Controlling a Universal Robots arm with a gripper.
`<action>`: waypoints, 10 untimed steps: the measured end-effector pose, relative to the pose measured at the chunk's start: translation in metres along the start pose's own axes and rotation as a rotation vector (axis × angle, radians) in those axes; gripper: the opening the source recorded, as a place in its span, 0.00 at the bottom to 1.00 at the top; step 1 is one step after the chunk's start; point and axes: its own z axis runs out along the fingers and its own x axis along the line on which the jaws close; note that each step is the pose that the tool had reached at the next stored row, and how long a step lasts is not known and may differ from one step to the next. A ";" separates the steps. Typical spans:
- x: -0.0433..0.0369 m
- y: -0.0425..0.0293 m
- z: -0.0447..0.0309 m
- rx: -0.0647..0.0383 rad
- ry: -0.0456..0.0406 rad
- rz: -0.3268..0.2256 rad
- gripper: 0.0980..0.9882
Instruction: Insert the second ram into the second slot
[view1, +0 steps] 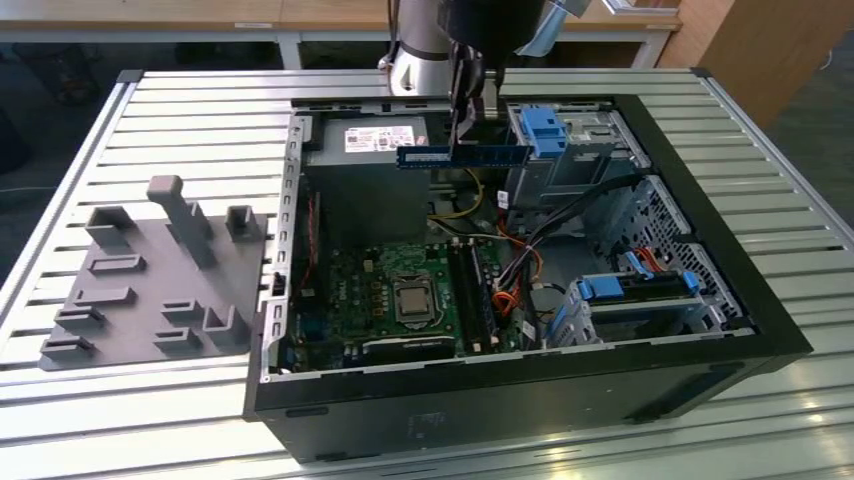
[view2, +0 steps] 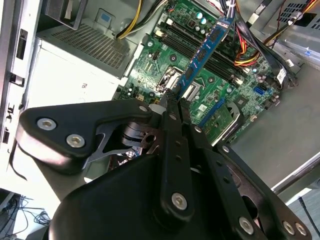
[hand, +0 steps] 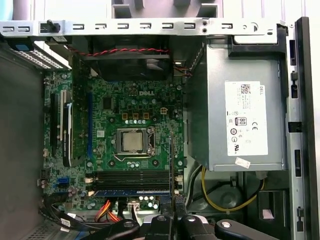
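Second ram (view2: 204, 56) is pinched near the middle between the fingers of the gripper (view2: 173, 98). The fingers are pressed together on the stick's flat faces, and the rest of the blue stick juts out on both sides of the tips. In the exterior view the second ram (view1: 467, 155) is seen in the upper centre of the frame, held level and lengthwise under the gripper (view1: 465, 138). It is held clear above the open computer case (view1: 787, 340) and well apart from the board.

Beneath the gripper, the green motherboard (hand: 125, 110) is laid flat on the case floor, with the processor socket (hand: 132, 141) near its middle. The memory slots (hand: 130, 178) are ranged side by side next to the socket. One blue installed stick (hand: 132, 191) is already seated in the outermost slot, just beside the black ones. Red, orange and yellow cables are bunched near that edge of the board.

Farther out, a grey power supply (hand: 240, 120) with a white label is fixed against the case wall, and blue drive brackets (view1: 545, 125) are mounted at the exterior view's upper right.

The case is set on a slatted metal table (view1: 200, 110), and a grey fixture plate (view1: 147, 270) is laid at the exterior view's left.
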 end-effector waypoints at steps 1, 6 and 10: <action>0.0000 0.0000 0.0000 0.000 -0.0001 0.002 0.04; 0.0000 0.0000 0.0000 0.000 -0.0004 0.010 0.04; 0.0000 0.0000 0.0000 0.000 -0.0006 0.017 0.04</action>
